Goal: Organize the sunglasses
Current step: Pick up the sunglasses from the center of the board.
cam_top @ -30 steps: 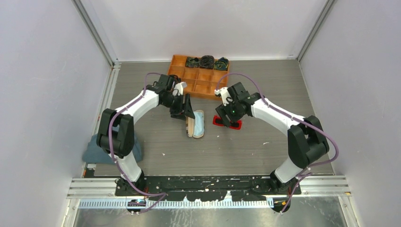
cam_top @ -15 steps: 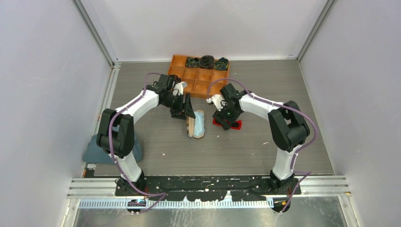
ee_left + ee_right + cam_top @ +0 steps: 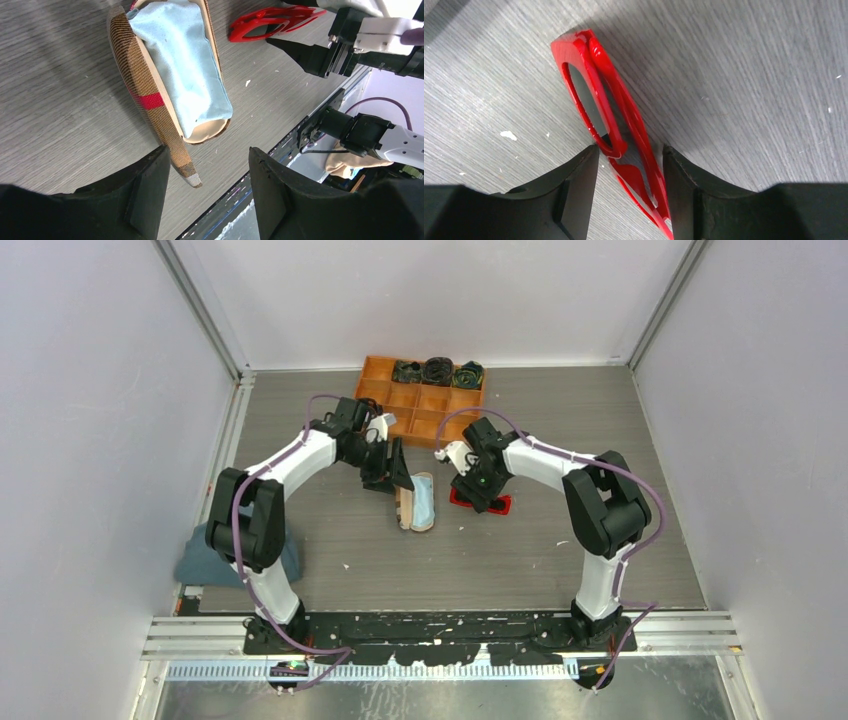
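Observation:
The red sunglasses [image 3: 624, 107] lie folded on the grey table, just right of the case in the top view [image 3: 497, 505] and at the top of the left wrist view [image 3: 265, 22]. My right gripper [image 3: 630, 147] is open and low over them, one finger on each side of the frame [image 3: 478, 496]. The plaid case [image 3: 145, 95] lies open with the light blue cloth [image 3: 185, 60] inside it [image 3: 422, 498]. My left gripper [image 3: 210, 150] is open at the case's lid edge [image 3: 393, 478], holding nothing.
An orange compartment tray [image 3: 400, 400] stands at the back, with dark items [image 3: 437, 370] in its far row. A grey-blue cloth heap [image 3: 200, 565] lies by the left arm's base. Walls close in on both sides.
The right arm's elbow has swung inward and its gripper has come down lower over the sunglasses. The left arm, the case and the sunglasses have not moved.

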You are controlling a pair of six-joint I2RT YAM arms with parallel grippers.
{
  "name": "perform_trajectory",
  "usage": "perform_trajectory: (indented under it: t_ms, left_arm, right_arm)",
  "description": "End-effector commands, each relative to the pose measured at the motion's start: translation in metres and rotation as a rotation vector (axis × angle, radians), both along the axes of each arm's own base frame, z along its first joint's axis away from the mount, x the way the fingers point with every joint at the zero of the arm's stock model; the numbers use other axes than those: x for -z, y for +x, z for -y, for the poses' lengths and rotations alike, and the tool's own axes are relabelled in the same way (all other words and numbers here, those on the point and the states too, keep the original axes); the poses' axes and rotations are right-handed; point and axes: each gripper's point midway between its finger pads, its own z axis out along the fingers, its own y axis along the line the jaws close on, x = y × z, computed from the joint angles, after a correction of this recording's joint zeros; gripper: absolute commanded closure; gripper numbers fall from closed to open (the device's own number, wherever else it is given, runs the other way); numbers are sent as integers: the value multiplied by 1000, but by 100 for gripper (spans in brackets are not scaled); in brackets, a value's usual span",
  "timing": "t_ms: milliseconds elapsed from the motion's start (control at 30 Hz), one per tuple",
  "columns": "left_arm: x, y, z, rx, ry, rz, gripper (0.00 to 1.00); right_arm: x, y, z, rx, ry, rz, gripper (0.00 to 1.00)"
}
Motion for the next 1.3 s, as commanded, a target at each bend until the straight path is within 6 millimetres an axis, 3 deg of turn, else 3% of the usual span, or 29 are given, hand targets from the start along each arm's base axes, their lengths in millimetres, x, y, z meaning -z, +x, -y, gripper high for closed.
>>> perform_trajectory:
  t_ms: [0,200,400,567,667,800,1000,1133,1267]
  left_arm:
    - [-2,3,5,9,-38,6,40]
    - [-1,3,7,10,-45,6,40]
    - [0,3,6,18,-42,7,40]
    - [1,2,6,21,-43,2,41]
    - [2,2,5,20,-38,2,41]
    - [-2,2,6,22,-45,10,41]
    - [-5,3,5,21,-44,20,41]
    - [-4,3,4,16,-45,14,41]
    - [-5,4,5,16,-49,14,41]
  right_arm:
    - [2,14,-10,11,17,23,45]
    - [-1,20,-20,24,59,42,45]
    - [5,19,-12,45,10,21,61]
    - [-2,27,-13,132,44,47,65]
    - [-18,36,-13,221,95,74,66]
    - [-61,45,-18,379,265,87,66]
    - [-110,34,-42,495,502,47,65]
    - [-133,39,-62,676,685,-8,65]
    - [-141,44,-82,842,819,-79,66]
